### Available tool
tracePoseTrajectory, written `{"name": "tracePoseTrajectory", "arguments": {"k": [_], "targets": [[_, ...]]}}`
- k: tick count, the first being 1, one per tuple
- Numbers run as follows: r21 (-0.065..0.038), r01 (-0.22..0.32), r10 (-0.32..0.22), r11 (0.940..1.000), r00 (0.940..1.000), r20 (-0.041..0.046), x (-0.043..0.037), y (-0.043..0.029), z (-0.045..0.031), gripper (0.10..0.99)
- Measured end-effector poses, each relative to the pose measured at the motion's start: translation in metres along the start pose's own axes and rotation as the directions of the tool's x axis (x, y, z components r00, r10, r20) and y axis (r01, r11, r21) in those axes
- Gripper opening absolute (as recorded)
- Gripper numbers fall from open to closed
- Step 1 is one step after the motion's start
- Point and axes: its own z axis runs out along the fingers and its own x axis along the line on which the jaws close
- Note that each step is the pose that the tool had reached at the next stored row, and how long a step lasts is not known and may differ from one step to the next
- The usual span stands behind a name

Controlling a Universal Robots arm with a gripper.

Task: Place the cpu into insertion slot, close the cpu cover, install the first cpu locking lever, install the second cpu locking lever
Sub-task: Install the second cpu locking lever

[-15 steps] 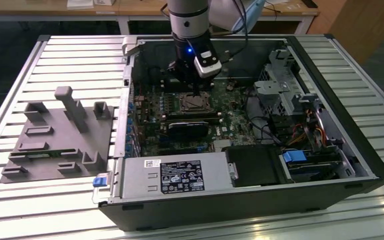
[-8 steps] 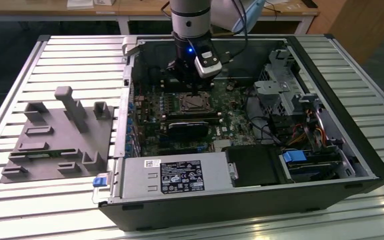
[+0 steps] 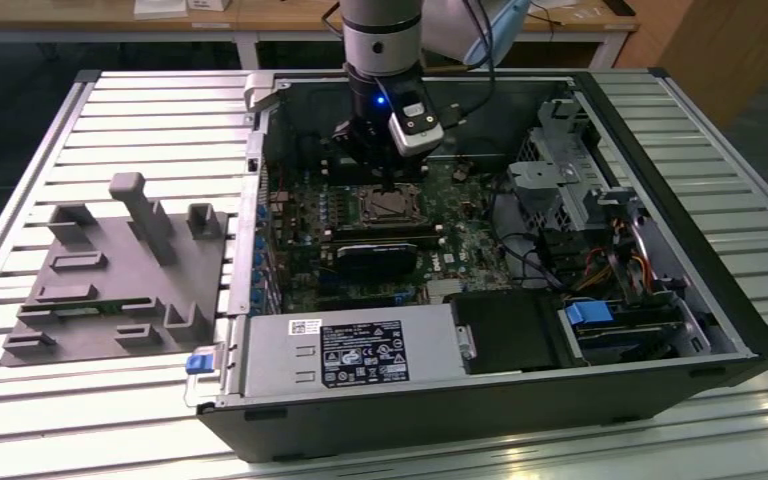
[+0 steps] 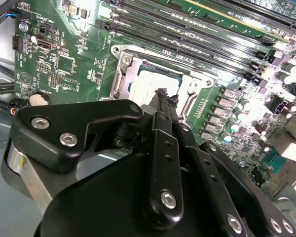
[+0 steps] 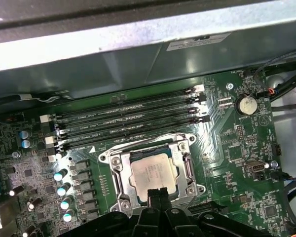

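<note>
We see the open computer case lying on the slatted table, its motherboard facing up. The cpu cover lies closed over the insertion slot, framing the cpu seated inside. Our gripper hovers at the cover's edge, fingers pinched narrow, holding nothing.

Open computer case lying on a slatted metal table. Green motherboard inside; black memory slots in parallel rows. Power supply at 6 o'clock in the exterior view. Grey moulded fixture tray at 9 o'clock, outside the case. Drive cage at 2 o'clock.
</note>
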Motion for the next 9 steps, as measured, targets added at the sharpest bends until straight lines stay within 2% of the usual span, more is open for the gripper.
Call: {"name": "tracePoseTrajectory", "arguments": {"k": [5,9], "targets": [[0.0,0.0,0.0,1.0,1.0,-0.0007,-0.0001,-0.0003,-0.0004,0.102],[0.0,0.0,0.0,1.0,1.0,-0.0007,-0.001,-0.0032,-0.003,0.102]]}}
